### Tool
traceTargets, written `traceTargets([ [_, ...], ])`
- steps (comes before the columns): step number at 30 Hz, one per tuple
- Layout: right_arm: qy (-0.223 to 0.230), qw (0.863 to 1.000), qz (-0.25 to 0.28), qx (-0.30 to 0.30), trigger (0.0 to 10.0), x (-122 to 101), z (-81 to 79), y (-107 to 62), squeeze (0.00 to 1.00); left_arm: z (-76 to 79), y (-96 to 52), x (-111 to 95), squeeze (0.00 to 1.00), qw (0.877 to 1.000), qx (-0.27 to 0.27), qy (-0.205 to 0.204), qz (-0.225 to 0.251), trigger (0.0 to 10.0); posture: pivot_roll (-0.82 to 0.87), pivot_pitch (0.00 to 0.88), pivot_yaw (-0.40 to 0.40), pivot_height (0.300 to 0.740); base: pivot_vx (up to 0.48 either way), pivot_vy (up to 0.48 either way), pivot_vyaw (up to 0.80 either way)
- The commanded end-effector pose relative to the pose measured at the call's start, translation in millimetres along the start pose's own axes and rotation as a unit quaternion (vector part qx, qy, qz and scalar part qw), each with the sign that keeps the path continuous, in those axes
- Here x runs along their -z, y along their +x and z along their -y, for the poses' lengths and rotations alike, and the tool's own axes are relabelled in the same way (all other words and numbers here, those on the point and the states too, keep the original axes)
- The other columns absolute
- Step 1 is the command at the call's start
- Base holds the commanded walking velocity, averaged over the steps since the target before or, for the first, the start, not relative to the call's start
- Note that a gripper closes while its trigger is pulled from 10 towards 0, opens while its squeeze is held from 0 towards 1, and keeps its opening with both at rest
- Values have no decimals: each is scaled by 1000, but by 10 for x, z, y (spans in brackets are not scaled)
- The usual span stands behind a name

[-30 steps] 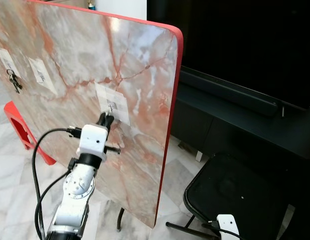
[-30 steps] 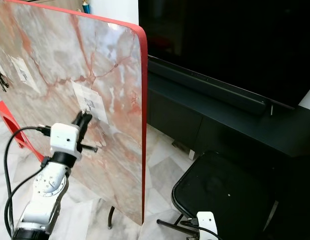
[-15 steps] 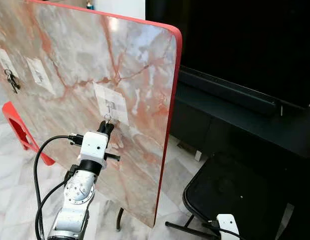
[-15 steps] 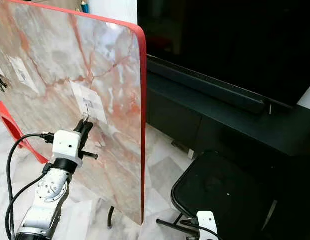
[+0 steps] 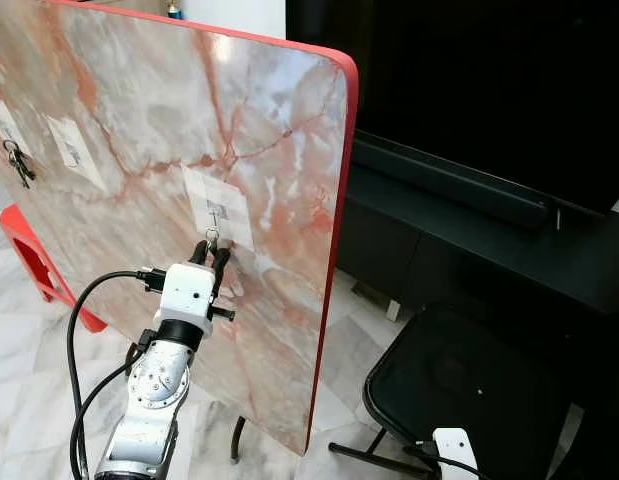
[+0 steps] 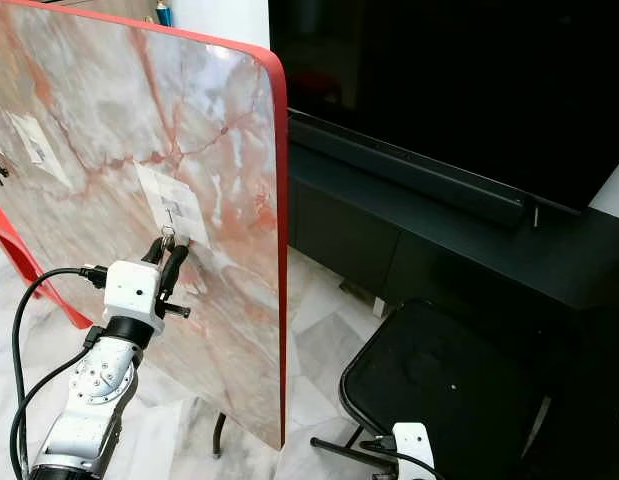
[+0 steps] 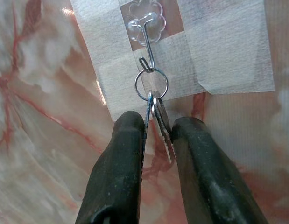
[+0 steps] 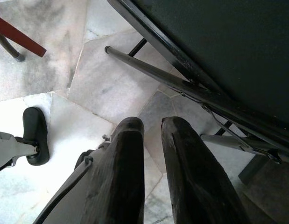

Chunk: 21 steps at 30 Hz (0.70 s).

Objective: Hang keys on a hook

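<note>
A small bunch of keys (image 7: 158, 116) hangs by its ring (image 7: 151, 84) from a clear wire hook (image 7: 145, 28) taped to the upright marble-patterned board (image 5: 139, 120). My left gripper (image 7: 158, 128) is raised to the board just below the hook, with its fingers slightly open. The keys dangle between the two fingertips (image 7: 130, 126). In the left eye view the same gripper (image 5: 210, 256) sits under the hook's tape patch (image 5: 217, 205). My right gripper (image 8: 151, 128) hangs idle near the floor, fingers together on nothing.
A second bunch of keys (image 5: 17, 163) hangs on another hook at the board's far left. The board has a red rim (image 5: 334, 250). A black chair (image 5: 469, 380) stands to the right, a dark TV cabinet (image 5: 469, 230) behind it. A red frame (image 5: 29, 250) rests on the marble floor.
My left gripper dropped slightly from the hook and its fingers have spread apart; the key ring now hangs on the hook. The camera shifted a little.
</note>
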State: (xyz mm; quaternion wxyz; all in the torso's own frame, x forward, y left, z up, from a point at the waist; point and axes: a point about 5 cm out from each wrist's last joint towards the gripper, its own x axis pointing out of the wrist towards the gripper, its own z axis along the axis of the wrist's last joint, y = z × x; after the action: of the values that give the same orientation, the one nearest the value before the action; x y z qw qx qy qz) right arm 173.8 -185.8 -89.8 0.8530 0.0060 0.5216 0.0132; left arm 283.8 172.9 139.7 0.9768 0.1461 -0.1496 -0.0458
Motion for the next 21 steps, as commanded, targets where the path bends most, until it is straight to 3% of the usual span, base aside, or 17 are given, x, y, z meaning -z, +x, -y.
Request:
traceTargets([
  [1, -1, 1000, -1, 2, 10000, 8, 20, -3, 0, 17, 6, -3, 1000, 1000, 6, -3, 0, 10000, -23, 0, -54, 740, 0, 0, 0],
  [21, -2, 1000, -1, 4, 10000, 7, 22, -3, 0, 97, 58, -104, 1000, 999, 31, -21, 20, 10000, -21, 0, -54, 740, 0, 0, 0],
])
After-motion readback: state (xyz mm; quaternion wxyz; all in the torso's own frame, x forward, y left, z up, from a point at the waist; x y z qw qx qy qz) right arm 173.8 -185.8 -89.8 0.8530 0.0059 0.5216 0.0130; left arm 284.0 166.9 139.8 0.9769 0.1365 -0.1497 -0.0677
